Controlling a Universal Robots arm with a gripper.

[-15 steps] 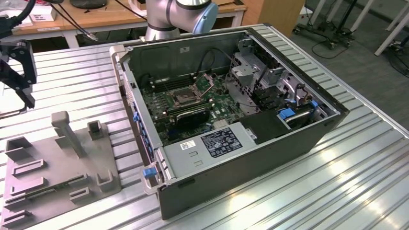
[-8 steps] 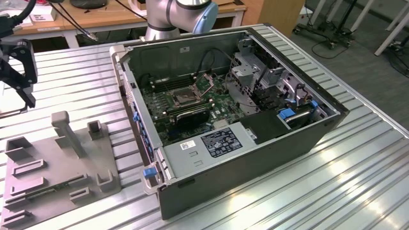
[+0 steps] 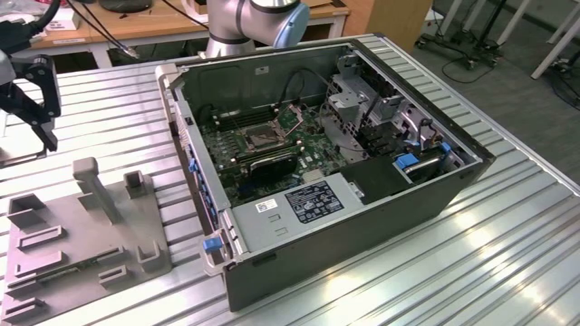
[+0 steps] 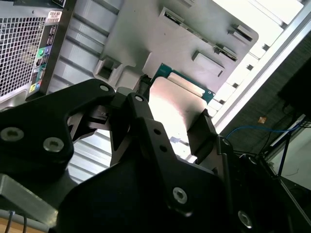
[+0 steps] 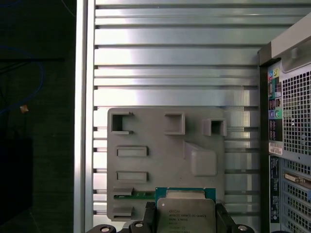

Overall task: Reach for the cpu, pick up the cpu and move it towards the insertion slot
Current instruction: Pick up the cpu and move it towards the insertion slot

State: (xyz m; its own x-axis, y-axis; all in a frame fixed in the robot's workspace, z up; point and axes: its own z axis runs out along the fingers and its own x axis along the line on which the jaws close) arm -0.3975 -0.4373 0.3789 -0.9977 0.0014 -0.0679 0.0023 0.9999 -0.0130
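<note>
My gripper (image 4: pixel 174 108): pinching the cpu's (image 5: pixel 185 217) opposite edges.
Insertion slot (image 3: pixel 257 138): in the case (image 3: pixel 363 224), exterior view's middle.
Care: I should carry level, over its wall.

Beyond the computer case (image 3: pixel 363 224) stands a silver-grey tubular arm (image 3: pixel 228 24) with a rounded blue joint cap (image 3: pixel 292 26). In the second wrist view the gripper (image 4: pixel 175 107) is matte black, its flat angular links pinned with silver screws (image 4: pixel 52 144)

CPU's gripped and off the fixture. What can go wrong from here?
1. The gripper pinches the cpu only by its thin edges; it may slip or tilt.
2. The insertion slot sits deep in the computer case, near cables and a drive cage; the gripper might strike them.
</note>
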